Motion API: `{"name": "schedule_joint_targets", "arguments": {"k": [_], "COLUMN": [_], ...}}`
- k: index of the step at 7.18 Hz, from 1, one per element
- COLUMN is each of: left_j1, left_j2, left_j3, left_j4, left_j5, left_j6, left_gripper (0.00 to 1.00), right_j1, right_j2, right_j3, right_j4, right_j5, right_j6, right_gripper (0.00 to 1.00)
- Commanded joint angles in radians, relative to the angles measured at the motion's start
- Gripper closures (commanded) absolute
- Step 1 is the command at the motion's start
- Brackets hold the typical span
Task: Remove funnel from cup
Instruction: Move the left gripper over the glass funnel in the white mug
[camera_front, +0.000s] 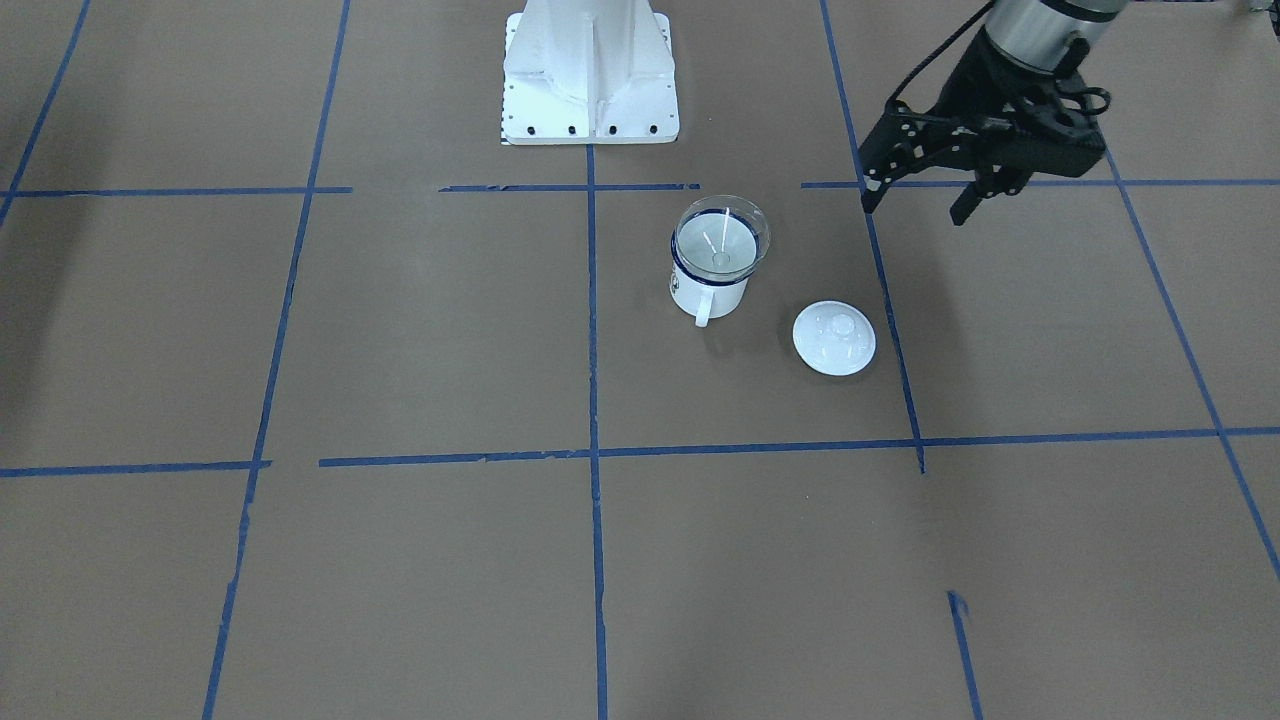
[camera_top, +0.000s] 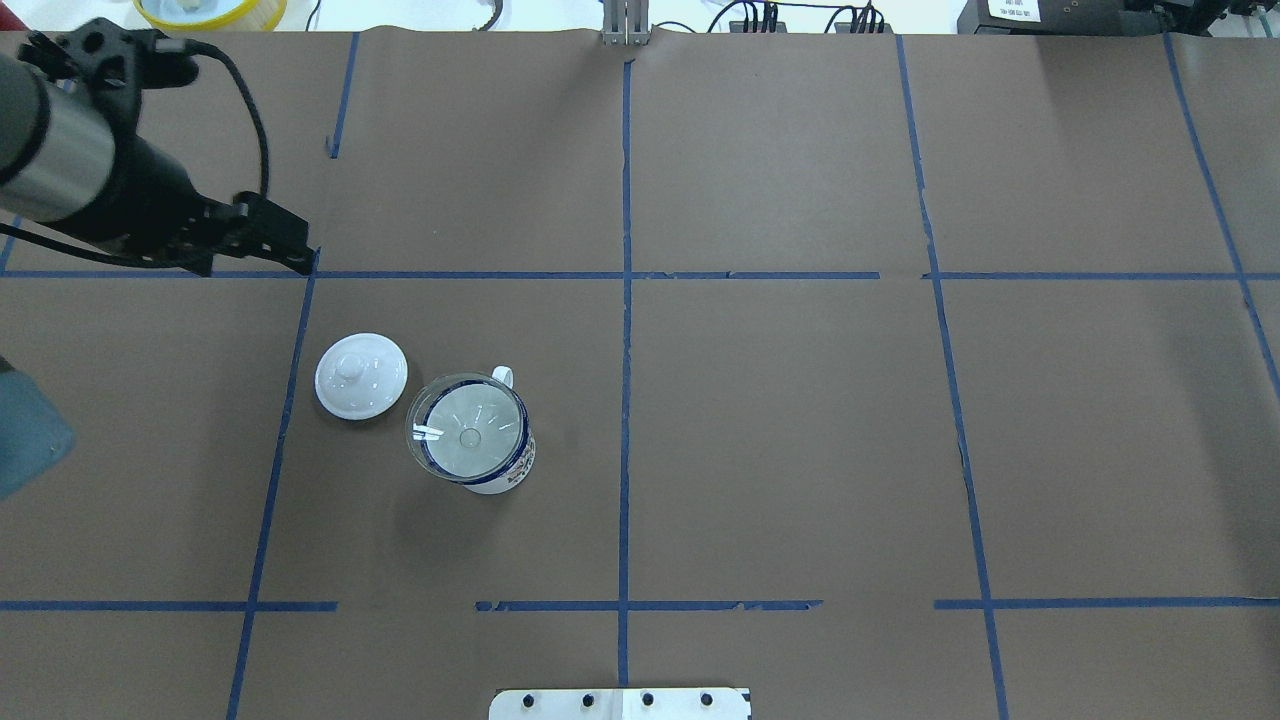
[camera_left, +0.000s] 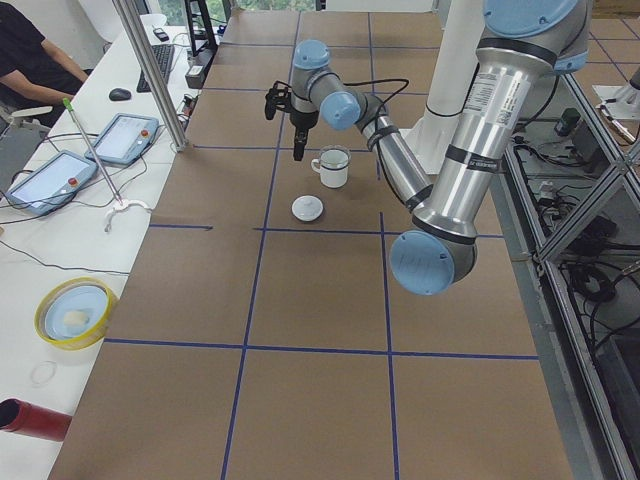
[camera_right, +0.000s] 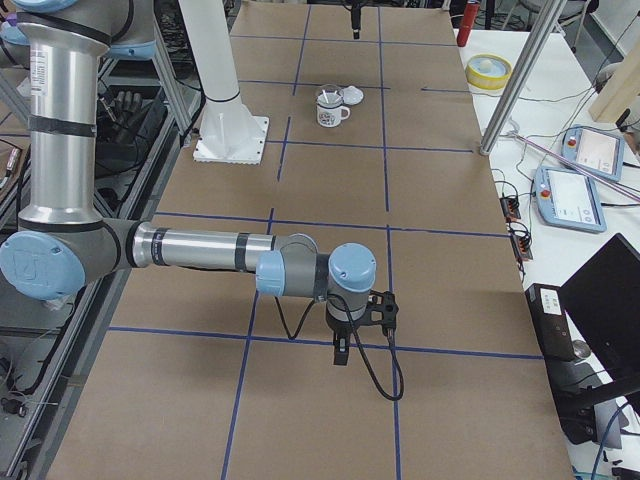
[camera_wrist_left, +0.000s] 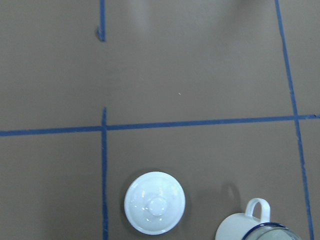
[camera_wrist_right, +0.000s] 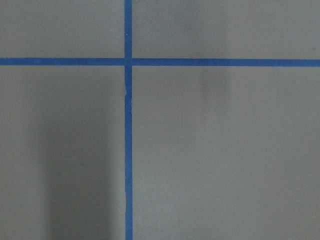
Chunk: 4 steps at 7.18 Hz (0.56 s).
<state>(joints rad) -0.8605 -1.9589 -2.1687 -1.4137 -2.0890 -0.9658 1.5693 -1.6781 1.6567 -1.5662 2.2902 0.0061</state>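
Observation:
The clear funnel sits in the white mug with the dark blue rim, left of the table's middle in the overhead view, funnel in cup. The cup's handle shows at the bottom of the left wrist view. My left gripper is open and empty, hovering above the table beyond the lid, well apart from the cup. It also shows in the overhead view. My right gripper shows only in the exterior right view, far from the cup; it is open.
A flat white round lid with a knob lies on the table beside the cup, between it and the left gripper. The white robot base stands at the table's edge. A yellow bowl and tablets are on the side bench.

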Motion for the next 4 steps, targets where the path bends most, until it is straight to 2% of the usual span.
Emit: {"name": "schedule_joint_targets", "arguments": {"k": [1,4], "left_j1": [0.131,0.184], "left_j2": [-0.170,-0.207], "left_j3": [0.004,0.052], "left_j4": [0.200,0.196], "left_j5": [0.102,0.107], "left_j6": [-0.050,-0.048], "left_gripper": [0.00,0.00], "right_j1": [0.000,0.000], "right_j2": [0.000,0.000], "right_j3": [0.000,0.000], "right_j4": [0.000,0.000], "right_j5": [0.000,0.000], "right_j6": [0.000,0.000], "right_gripper": [0.00,0.00]}}
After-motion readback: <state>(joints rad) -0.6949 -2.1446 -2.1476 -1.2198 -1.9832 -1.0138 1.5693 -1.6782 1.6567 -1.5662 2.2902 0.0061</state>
